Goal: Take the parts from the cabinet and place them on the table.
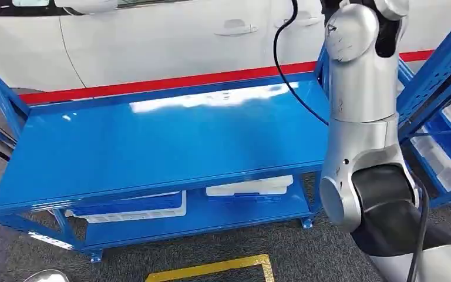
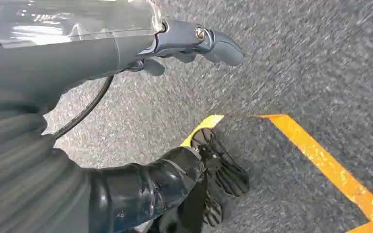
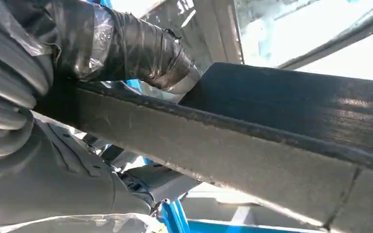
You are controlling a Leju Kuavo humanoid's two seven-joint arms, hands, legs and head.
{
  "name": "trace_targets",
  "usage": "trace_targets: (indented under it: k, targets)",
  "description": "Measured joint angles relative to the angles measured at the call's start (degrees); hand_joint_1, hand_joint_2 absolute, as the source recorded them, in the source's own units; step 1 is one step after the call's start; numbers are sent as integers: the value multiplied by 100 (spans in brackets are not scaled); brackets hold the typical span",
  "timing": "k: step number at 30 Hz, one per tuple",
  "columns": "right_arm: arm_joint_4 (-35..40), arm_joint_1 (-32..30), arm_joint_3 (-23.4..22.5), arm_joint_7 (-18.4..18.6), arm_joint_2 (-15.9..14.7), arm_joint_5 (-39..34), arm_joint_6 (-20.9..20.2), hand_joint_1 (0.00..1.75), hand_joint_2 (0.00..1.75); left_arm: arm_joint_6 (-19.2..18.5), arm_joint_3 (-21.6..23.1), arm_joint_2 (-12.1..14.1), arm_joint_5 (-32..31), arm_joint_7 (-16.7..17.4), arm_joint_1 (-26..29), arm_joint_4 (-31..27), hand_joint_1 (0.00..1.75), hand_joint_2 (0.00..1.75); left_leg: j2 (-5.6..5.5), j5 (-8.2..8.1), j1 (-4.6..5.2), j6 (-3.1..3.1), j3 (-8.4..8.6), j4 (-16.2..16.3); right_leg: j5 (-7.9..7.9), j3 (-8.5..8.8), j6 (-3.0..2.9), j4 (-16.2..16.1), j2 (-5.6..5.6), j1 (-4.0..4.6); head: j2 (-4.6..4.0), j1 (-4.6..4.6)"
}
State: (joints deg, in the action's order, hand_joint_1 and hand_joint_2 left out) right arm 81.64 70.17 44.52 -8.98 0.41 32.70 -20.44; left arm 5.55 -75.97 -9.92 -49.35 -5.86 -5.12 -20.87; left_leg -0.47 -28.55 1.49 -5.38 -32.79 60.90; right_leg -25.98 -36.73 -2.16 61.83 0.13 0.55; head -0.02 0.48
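The blue table (image 1: pixel 152 141) stands in front of me with its top bare. My right arm (image 1: pixel 358 117) reaches up past the head view's top edge, next to the blue cabinet (image 1: pixel 440 88) on the right. In the right wrist view my right hand (image 3: pixel 63 160) grips a long dark flat part (image 3: pixel 272 126), its tape-wrapped thumb (image 3: pixel 131 48) lying over the part's edge. My left hand (image 2: pixel 184 41) hangs over the grey carpet, fingers stretched out and holding nothing.
White and blue trays (image 1: pixel 249 187) lie on the table's lower shelf. The cabinet holds white bins (image 1: pixel 446 158). A white car (image 1: pixel 152 35) stands behind the table. Yellow floor tape (image 1: pixel 211 268) marks the carpet near my feet.
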Motion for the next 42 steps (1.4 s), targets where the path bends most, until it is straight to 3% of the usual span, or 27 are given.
trace_targets:
  k: [1,4,5,7,8,10,12,14,15,16,19,20,23,24,25,27,29,30,31,32,34,35,36,37,39,40,42]
  targets:
    - [-7,-6,9,-2,-2,-11,-2,175,175,15,0,-64,-2,4,-9,11,0,175,50,117,58,40,-3,-73,35,3,34,-32,-17,-93,0,-24]
    - [-26,-12,35,2,-13,-18,0,175,175,22,2,-9,-7,6,-5,-4,0,175,11,319,116,-7,0,-281,180,-7,117,-160,-30,-135,0,-20]
    - [-33,-13,35,18,-30,-19,4,175,175,20,2,-23,-7,9,-8,-2,0,175,63,449,22,52,86,-556,101,-28,119,-137,-18,-117,0,-18]
    - [-33,37,37,11,-44,-48,4,175,175,13,2,-34,-9,11,-12,-4,0,175,86,574,-7,84,27,-630,-376,-215,181,308,2,-129,0,-18]
    - [-39,47,44,7,-46,-74,-2,175,175,-2,2,-36,-11,24,-15,-4,0,175,100,593,-28,115,-38,-607,-655,-365,229,806,-4,-155,0,-18]
    - [-70,60,127,7,-57,-101,-53,175,175,-22,2,-71,-11,46,-23,-4,0,175,109,623,-79,162,-176,-514,-860,-508,326,1403,-11,-218,0,-18]
    - [-136,144,254,7,-55,-101,-153,175,175,-35,4,-97,-7,52,-42,-4,0,175,111,642,-170,230,-359,-357,-572,-204,446,1018,-18,-291,0,-18]
    - [-265,351,435,24,-4,-76,-219,175,175,-48,4,-114,0,52,-51,-4,0,175,113,625,-262,369,-587,-106,-349,321,602,139,-36,-393,0,-15]
    - [-313,433,505,24,18,-79,-221,175,175,-48,4,-86,0,52,-48,-24,0,175,101,625,-241,432,-699,-34,-506,329,584,119,8,-307,0,-11]
    - [-339,470,549,24,97,-90,-225,175,175,-48,4,-110,0,55,-48,-24,0,175,100,627,-216,457,-719,43,-350,260,433,197,62,-289,0,-27]
    - [-472,546,651,59,180,-107,-227,175,175,-48,4,-117,2,50,-32,-24,0,175,38,777,-245,543,-768,19,-329,183,277,194,39,-290,0,-20]
    - [-531,593,697,77,190,-103,-230,175,175,-48,4,-117,2,50,-19,-24,0,175,43,725,-260,565,-808,51,-257,108,174,166,-3,-308,0,-20]
    - [-606,670,726,122,245,-90,-236,175,175,-48,4,-121,7,57,-13,-24,0,175,47,-267,-266,618,-1034,877,-39,-92,82,123,-6,-288,0,-22]
    - [-654,702,730,105,245,-94,-234,175,175,-39,4,-121,9,57,-20,-24,0,175,47,-515,-265,626,-1103,1316,36,-187,76,124,-7,-273,0,-22]
    - [-706,734,752,81,249,-83,-232,175,175,-33,4,-123,15,57,-26,-24,0,175,47,-575,-265,619,-1104,1626,109,-281,68,126,-7,-253,0,-22]
    - [-802,776,785,83,284,-68,-227,175,175,-24,4,-132,24,57,-33,-24,0,175,44,-335,-254,555,-856,1598,237,-441,64,125,-5,-213,0,-22]
    - [-874,812,787,92,315,-68,-232,175,175,4,4,-145,22,81,-48,-24,0,175,33,-58,-180,372,-175,832,380,-577,60,108,14,-161,0,-22]
    - [-890,838,787,94,335,-68,-234,175,175,20,4,-127,13,107,-61,-35,0,175,23,-206,-108,232,240,324,437,-583,66,97,-1,-188,0,-15]
    - [-913,869,787,94,339,-61,-236,175,175,28,4,-143,7,142,-66,-48,0,175,30,-442,-76,178,528,-156,486,-582,102,57,-7,-177,0,-20]
    - [-940,898,787,83,339,-61,-243,175,175,35,4,-141,-4,164,-78,-48,0,175,37,-373,-53,274,518,-208,568,-556,138,-21,-46,-211,0,-18]
    - [-997,953,822,77,363,-61,-269,175,175,44,4,-143,-11,175,-74,-48,0,175,31,-172,-3,183,452,-325,773,-521,210,-207,-62,-240,0,-26]
    - [-1023,953,826,79,365,-61,-287,175,175,44,4,-143,-13,175,-61,-48,0,175,44,22,-17,199,437,-534,834,-522,240,-297,-31,-183,0,-24]
    - [-1075,980,861,109,356,-59,-332,175,175,26,4,-151,-15,175,-82,-48,0,175,113,150,-80,239,456,-596,637,-575,245,-264,-28,-202,0,-18]
    - [-1106,1017,901,112,361,-59,-365,175,175,20,4,-165,-18,175,-75,-48,0,175,111,263,-79,199,364,-644,208,-625,239,-28,-13,-164,0,-13]
    - [-1191,1059,944,61,361,-55,-413,175,175,9,4,-173,-20,155,-65,-48,0,175,127,411,-78,185,155,-598,-440,-744,277,768,-11,-183,0,-13]
    - [-1267,1086,988,11,361,-42,-448,175,175,0,4,-173,-20,135,-66,-48,0,175,129,468,-78,194,36,-555,-560,-799,307,1199,-11,-190,0,-20]
    - [-1419,1125,1133,-120,374,-22,-516,175,175,-9,4,-173,-20,98,-70,-48,0,175,135,562,-104,229,-229,-421,-311,-659,363,1459,-15,-212,0,-18]
